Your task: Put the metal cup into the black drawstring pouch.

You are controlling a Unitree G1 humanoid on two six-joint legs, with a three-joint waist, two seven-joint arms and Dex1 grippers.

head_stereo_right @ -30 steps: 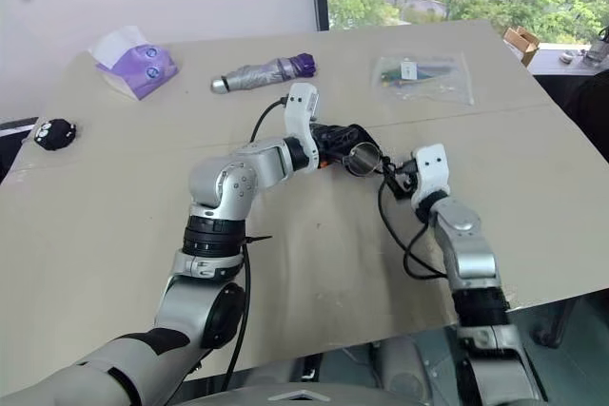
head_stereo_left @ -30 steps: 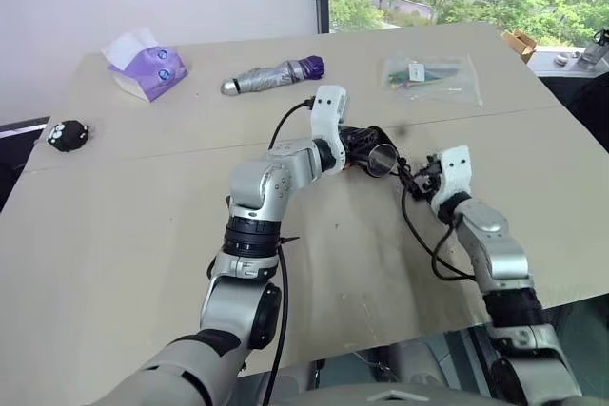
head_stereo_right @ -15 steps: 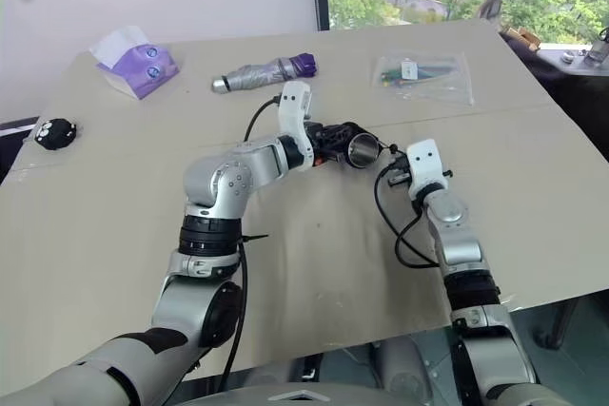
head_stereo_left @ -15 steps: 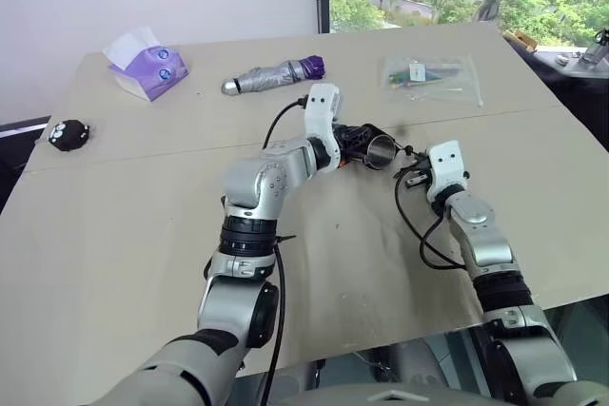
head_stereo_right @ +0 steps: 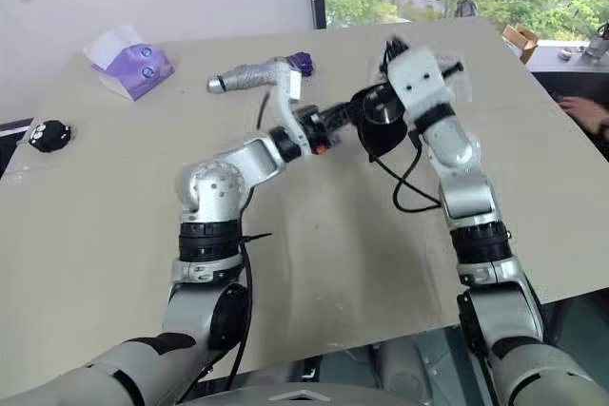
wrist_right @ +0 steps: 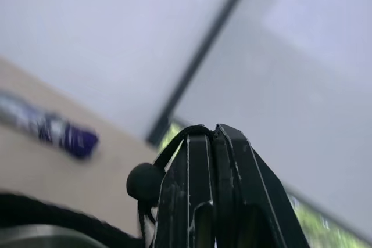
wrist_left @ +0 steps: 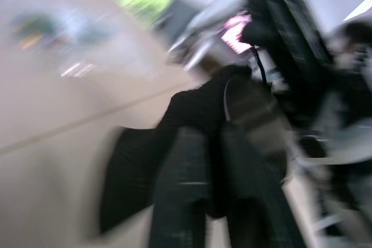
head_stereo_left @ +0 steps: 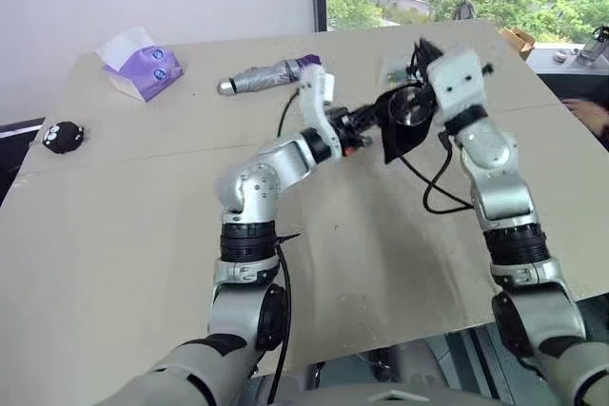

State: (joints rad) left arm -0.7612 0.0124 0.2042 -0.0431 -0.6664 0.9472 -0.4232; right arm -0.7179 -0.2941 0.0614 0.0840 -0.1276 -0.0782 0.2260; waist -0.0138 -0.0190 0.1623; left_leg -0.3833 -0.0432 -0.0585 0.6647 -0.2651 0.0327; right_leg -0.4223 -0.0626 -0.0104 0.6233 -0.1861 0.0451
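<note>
Both arms are up over the middle of the table (head_stereo_left: 114,263), and the pouch (head_stereo_left: 400,135) hangs in the air between them, clear of the tabletop. The right gripper (wrist_right: 214,135) is pinched tight on the pouch's cord (wrist_right: 168,152), its two fingers pressed flat together with the cord and its little round stopper bead (wrist_right: 141,182) showing just beside them. The cup (head_stereo_right: 383,111) sits in the mouth of the pouch, its shiny rim showing just below the right wrist, with the black fabric drooping beneath it. The left gripper (head_stereo_left: 366,124) reaches in from the other side and meets the pouch at its near edge; its fingers (wrist_left: 186,196) lie close together against the black cloth, but the picture is too smeared for me to tell whether they grip it or have let go. Farther back on the table lie the folded umbrella (head_stereo_left: 266,75) with its purple end, a clear bag (head_stereo_left: 388,71) partly behind the raised arm, and a purple tissue pack (head_stereo_left: 141,66) near the far left corner. A small black toy (head_stereo_left: 63,136) rests at the left edge, well apart from everything else. At the right border a person's hand (head_stereo_left: 592,113) rests by the table's edge.
</note>
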